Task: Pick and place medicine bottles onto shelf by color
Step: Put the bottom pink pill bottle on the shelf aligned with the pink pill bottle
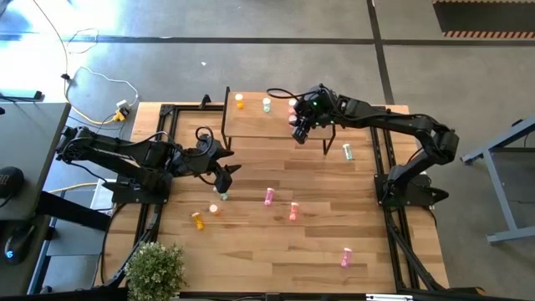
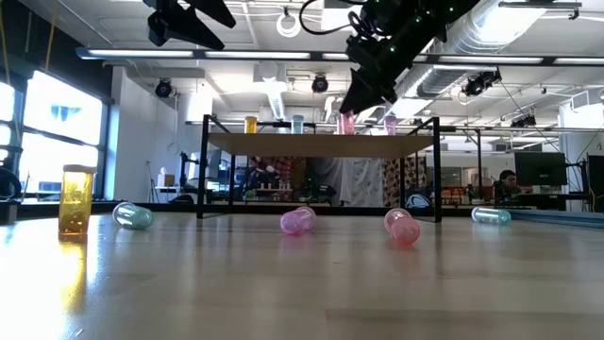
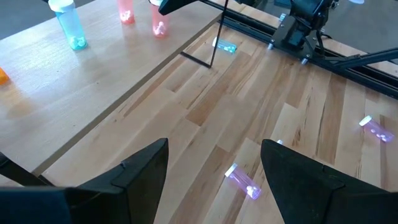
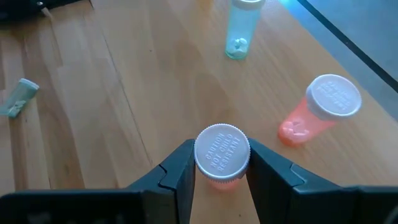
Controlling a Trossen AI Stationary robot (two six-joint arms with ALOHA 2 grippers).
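Observation:
The shelf (image 1: 251,125) stands at the table's far middle. An orange bottle (image 1: 239,101), a pale green one (image 1: 267,104) and a salmon-red one (image 4: 317,115) stand upright on it. My right gripper (image 4: 221,168) is over the shelf's right part, shut on a pink bottle (image 2: 347,121). My left gripper (image 1: 221,171) hangs open above the table left of centre, its fingers (image 3: 146,171) holding nothing. Several more bottles lie or stand on the tabletop, among them a pink one (image 1: 268,196) and a salmon one (image 1: 293,211). My right gripper pinches the pink bottle's white cap (image 4: 222,149) between its two fingers, one on each side. The fingers slant down from the table's right side. The bottle is upright below them, and its base seems to rest on the shelf board (image 2: 321,144).
Loose on the table are an orange bottle (image 1: 198,221), a green one (image 1: 223,196), another green one (image 1: 348,151) by the shelf's right leg and a pink one (image 1: 345,257) near the front. A potted plant (image 1: 155,272) sits at the near left corner.

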